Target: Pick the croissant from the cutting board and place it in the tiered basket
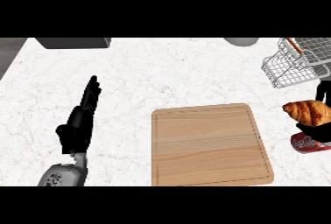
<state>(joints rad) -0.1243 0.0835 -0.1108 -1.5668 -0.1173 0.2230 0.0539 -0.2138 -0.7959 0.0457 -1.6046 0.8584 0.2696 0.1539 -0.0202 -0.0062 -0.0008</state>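
Counter [168, 74]: white marble-look top with faint veining. Board [210, 145]: pale wood, rectangular with rounded corners, a groove running inside its edge, straight grain; it sits near centre, nothing on it. Croissant [308, 111]: golden-brown, glossy, ridged crescent, off the board to its right, at the right edge of the view, held in the right hand [318, 129], whose black fingers show above and below the pastry; most of that hand is cut off by the frame edge. Basket [294, 65]: white wire mesh, tiered, far right, well apart from the board; the croissant is on the near side of it, not in it. Red can [310, 143] lies just under the right hand. Left hand [81, 118]: black, fingers straight and together, pointing to the far side, holding nothing, over the counter left of the board; grey forearm enters from the near edge. Grey box [72, 42] and grey round object [241, 41] at the far edge.
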